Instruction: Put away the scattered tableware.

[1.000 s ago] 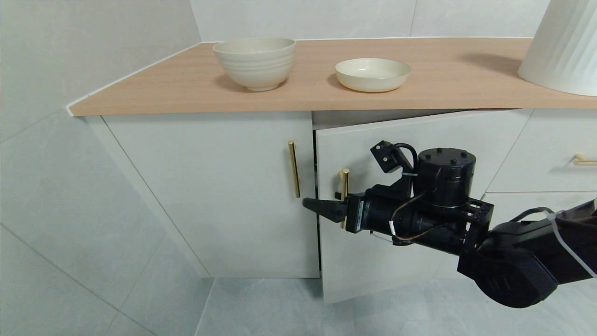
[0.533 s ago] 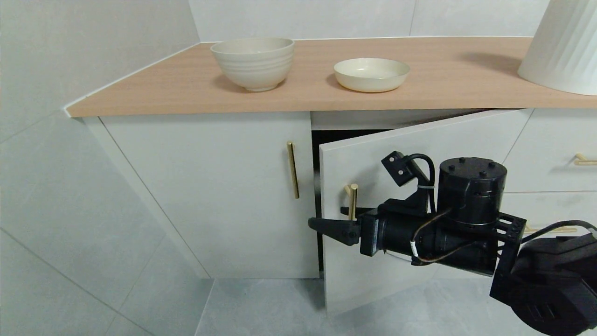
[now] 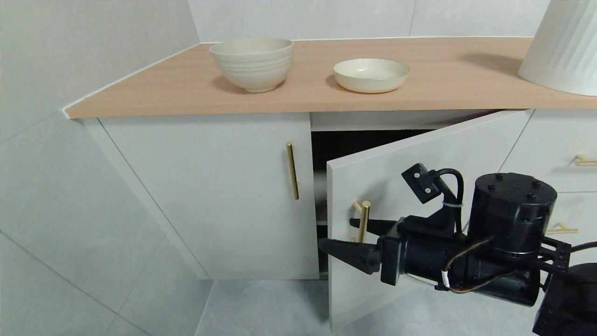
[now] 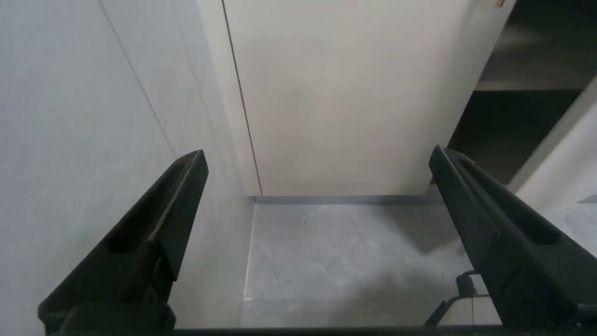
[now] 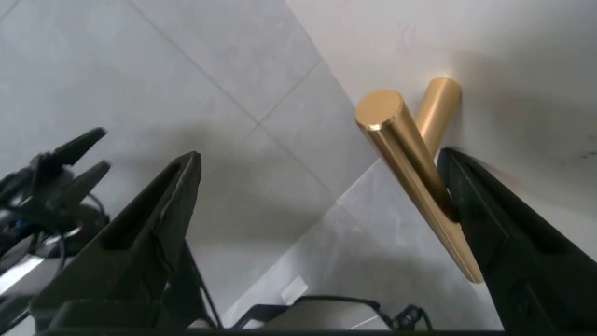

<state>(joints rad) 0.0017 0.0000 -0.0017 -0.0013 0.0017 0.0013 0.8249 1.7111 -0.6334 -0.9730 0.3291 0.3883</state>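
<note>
Two bowls [image 3: 252, 63] [image 3: 371, 74] wait on the surface [image 3: 163, 93]; the right gripper [image 3: 338, 232], fingers apart around the handle [image 3: 364, 217], has swung the door [image 3: 419, 154] wider.

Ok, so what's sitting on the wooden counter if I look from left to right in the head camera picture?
A deep ribbed bowl → a shallow cream dish → a big white ribbed container, cut off by the right edge.

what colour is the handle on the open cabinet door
Shiny gold, brass-like; the handle shows best in the right wrist view.
</note>
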